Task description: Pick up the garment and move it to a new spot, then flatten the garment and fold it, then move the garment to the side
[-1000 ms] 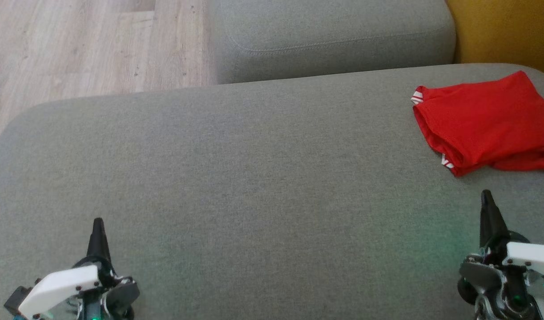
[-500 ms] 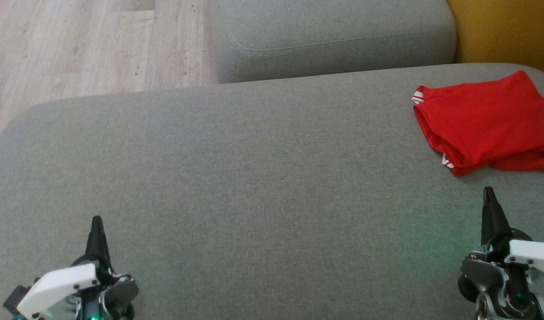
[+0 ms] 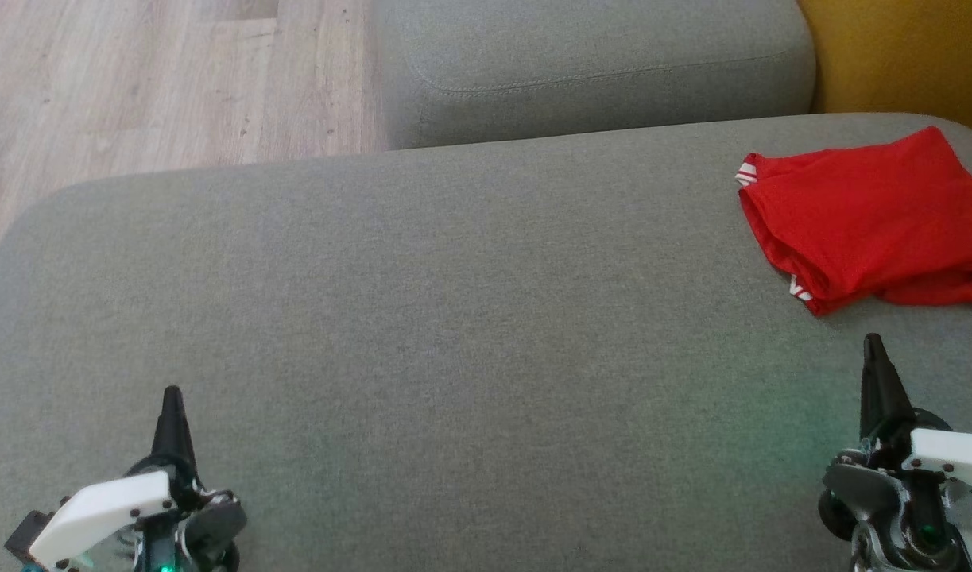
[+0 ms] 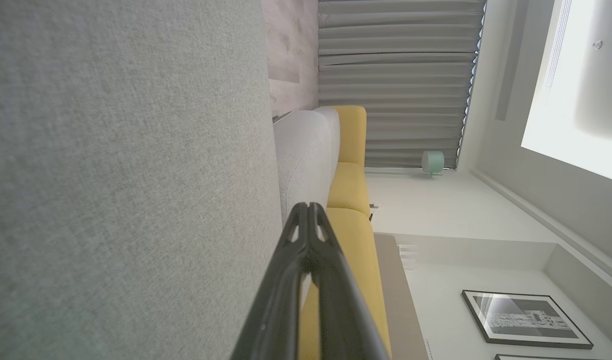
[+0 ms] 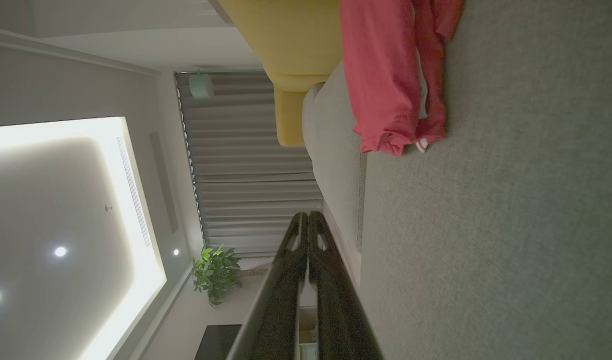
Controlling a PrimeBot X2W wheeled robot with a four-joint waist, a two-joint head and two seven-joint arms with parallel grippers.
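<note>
Head view: folded red garment with white-striped trim (its right part cut off by the frame edge) lying at the far right of the grey sofa seat. The right gripper, jaws clenched on nothing, stands near it, apart; the left gripper, likewise clenched, well away.

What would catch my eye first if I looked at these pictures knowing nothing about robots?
The bright red garment with white-striped trim stands out at once, lying folded over at the far right of the wide grey cushion. Next come two dark pointed tools at the bottom corners of the head view, the left gripper and the right gripper. Both are shut and empty, and the right one is just short of the garment.
</note>
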